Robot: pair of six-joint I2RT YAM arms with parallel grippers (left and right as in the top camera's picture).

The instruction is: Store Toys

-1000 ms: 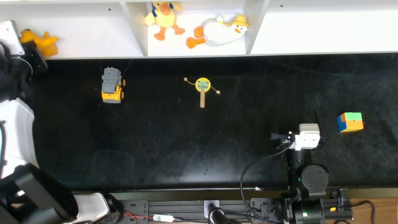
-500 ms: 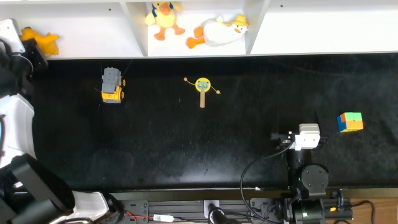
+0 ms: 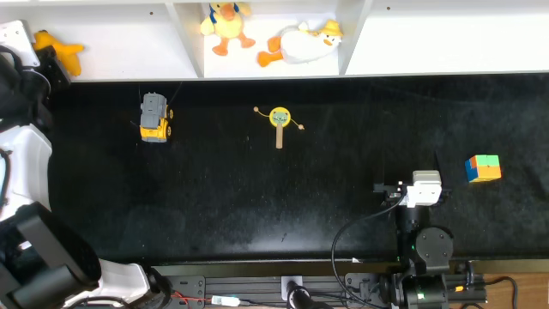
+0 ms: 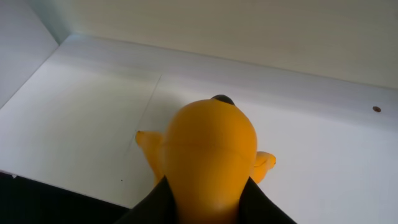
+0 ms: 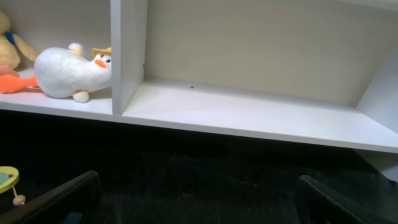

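Note:
An orange plush toy [image 3: 62, 47] [image 4: 210, 152] rests on the white floor of the shelf's left compartment [image 4: 81, 130], with my left gripper [image 3: 50, 62] [image 4: 208, 208] opening around its lower part. On the black mat lie a yellow-and-grey toy truck [image 3: 154, 118], a small yellow rattle drum [image 3: 280, 118] [image 5: 7, 179] and a multicoloured cube [image 3: 483, 168]. My right gripper [image 3: 426, 178] [image 5: 199, 186] stands open high over the mat at the front right, left of the cube and facing the shelf's right compartment [image 5: 249, 112].
The middle compartment of the white shelf [image 3: 189, 43] holds a yellow duck plush [image 3: 227, 21] and a white goose plush [image 3: 300, 43] [image 5: 68, 71]. Upright dividers [image 5: 127, 56] separate the compartments. The shelf's front edge runs along the back of the mat.
My left gripper has carried the orange plush toy back and deeper into the left compartment. The right arm and the toys on the mat have stayed put.

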